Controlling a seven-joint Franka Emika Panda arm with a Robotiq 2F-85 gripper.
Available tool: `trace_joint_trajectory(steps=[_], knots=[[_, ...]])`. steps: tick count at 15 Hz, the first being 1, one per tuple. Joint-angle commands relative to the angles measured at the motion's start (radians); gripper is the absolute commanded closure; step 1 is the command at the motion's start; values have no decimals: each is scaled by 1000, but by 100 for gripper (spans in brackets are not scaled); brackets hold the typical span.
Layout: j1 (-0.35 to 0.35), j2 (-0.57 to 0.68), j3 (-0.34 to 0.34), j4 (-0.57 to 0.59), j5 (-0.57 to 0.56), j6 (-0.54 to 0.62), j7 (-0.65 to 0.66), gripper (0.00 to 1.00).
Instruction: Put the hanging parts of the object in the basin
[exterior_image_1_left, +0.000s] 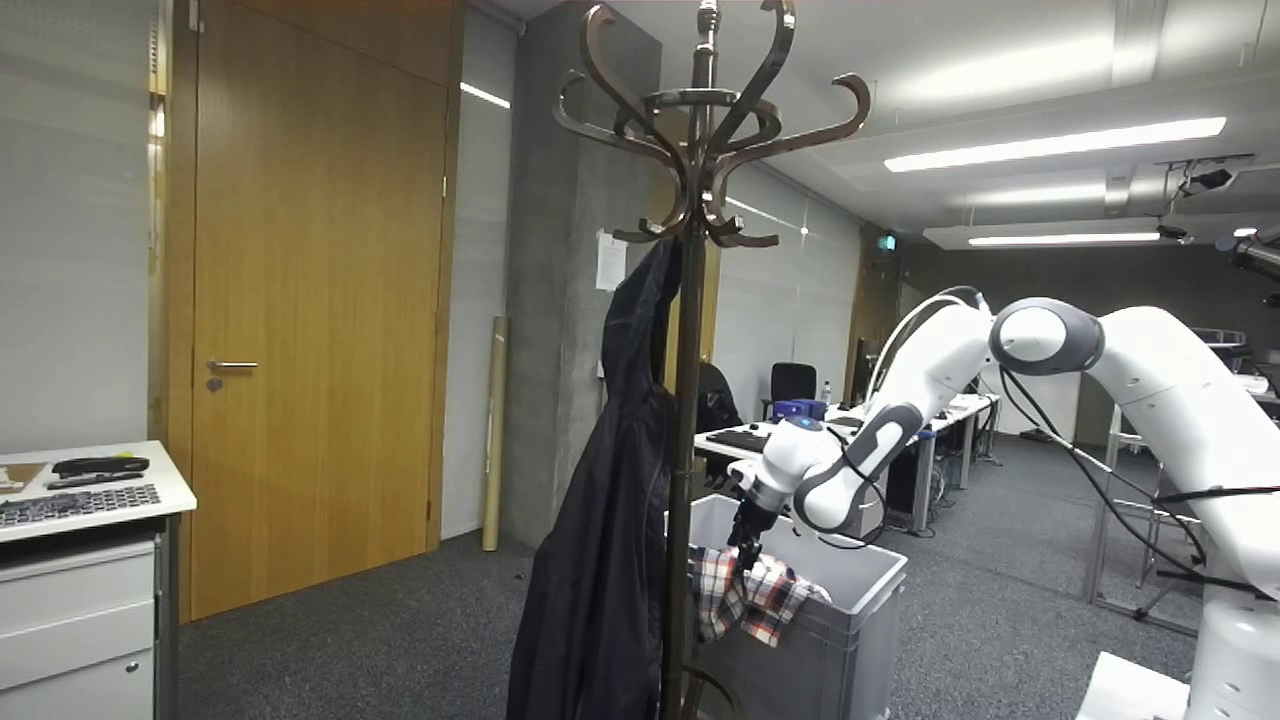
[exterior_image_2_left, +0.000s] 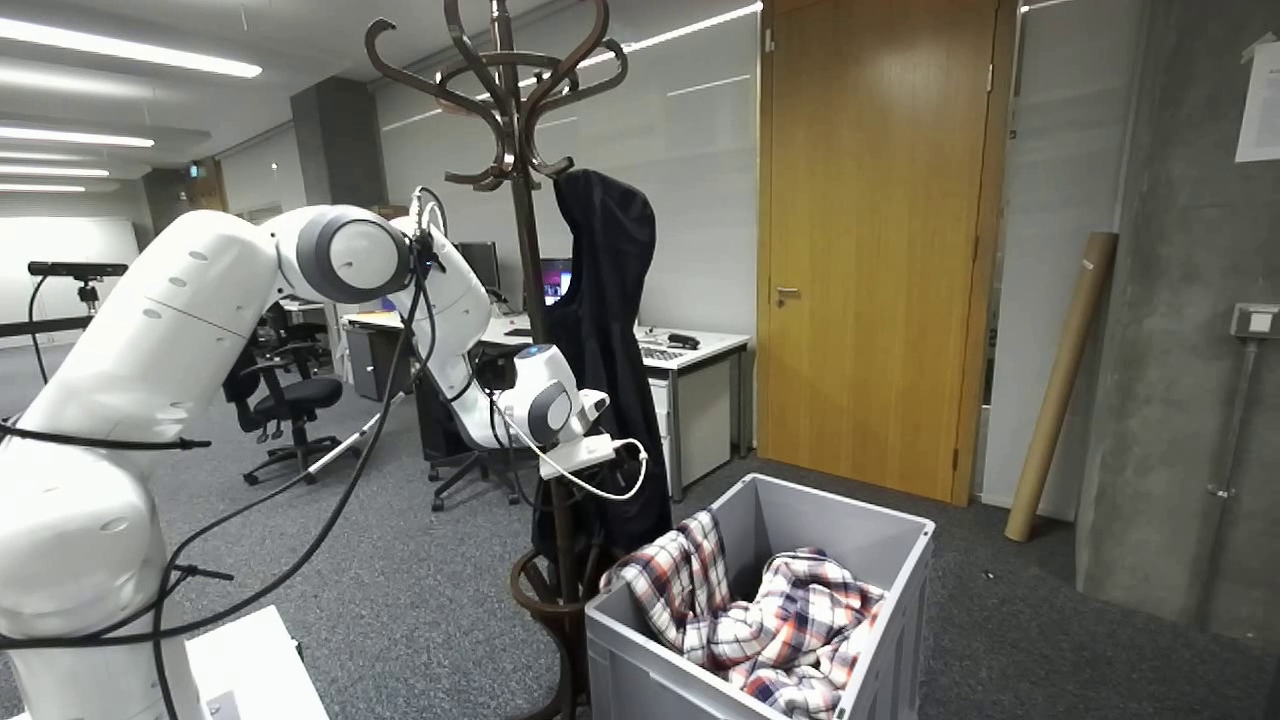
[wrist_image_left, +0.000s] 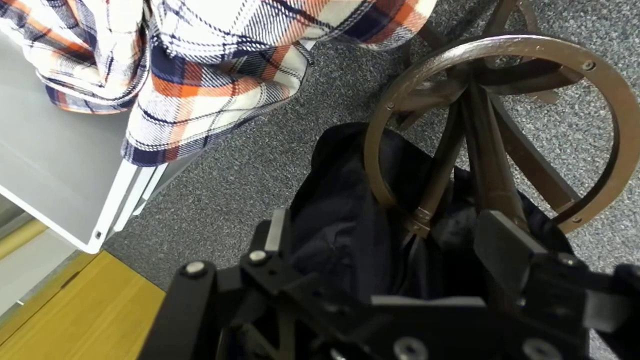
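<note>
A plaid shirt in white, navy and orange lies in a grey basin. Part of it hangs over the rim down the outside. In an exterior view the shirt drapes over the rim beside the coat stand, with the rest bunched inside the basin. In the wrist view the hanging shirt is at upper left, over the basin. My gripper is open and empty, pointing down, with the dark coat below it. In an exterior view the gripper appears in front of the shirt; contact cannot be told.
A brown wooden coat stand stands close to the basin, its base ring under the gripper's side. A black coat hangs from it. A white desk and a wooden door are behind.
</note>
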Motion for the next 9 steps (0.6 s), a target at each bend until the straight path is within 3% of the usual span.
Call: trace_joint_trajectory(steps=[1,9], knots=[[-13,36,-1,36,-56,24,-69,0],[-76,126,26,99,-168,101,-288,0]])
